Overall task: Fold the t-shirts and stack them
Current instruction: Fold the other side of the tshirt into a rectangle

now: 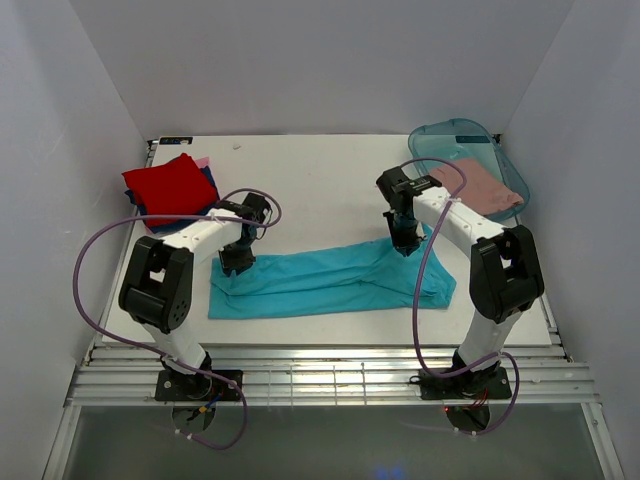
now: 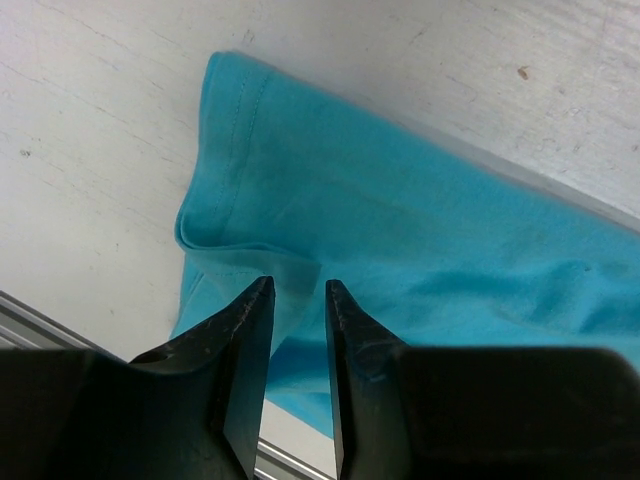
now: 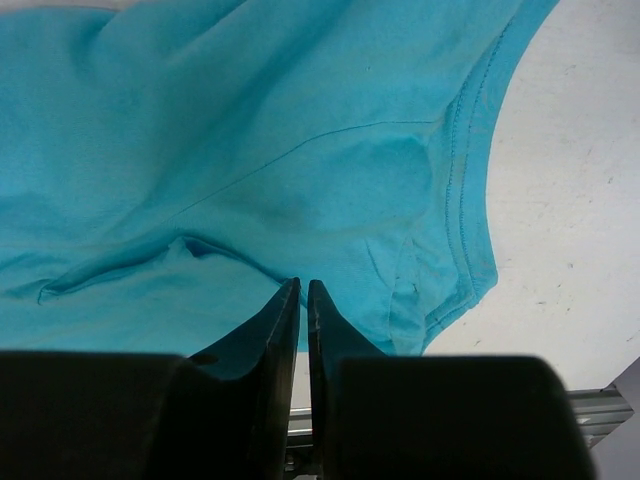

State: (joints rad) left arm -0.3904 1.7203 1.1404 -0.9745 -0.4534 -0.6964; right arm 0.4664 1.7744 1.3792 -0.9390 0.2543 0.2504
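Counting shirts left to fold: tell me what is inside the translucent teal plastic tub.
A crumpled dusty-pink cloth t-shirt lies inside the tub. Whatever may lie beneath it is covered.

On the table (image 1: 320,180), a folded t-shirt (image 1: 330,280) lies left-to-right across the near half, a stack of t-shirts (image 1: 170,190) sits far left, and a tub (image 1: 440,145) far right holds a single t-shirt (image 1: 490,187).

Looks bright and even, softly lit from overhead — faint shadows only. Reads sharp mid-frame at both wrists; blurs dark below.
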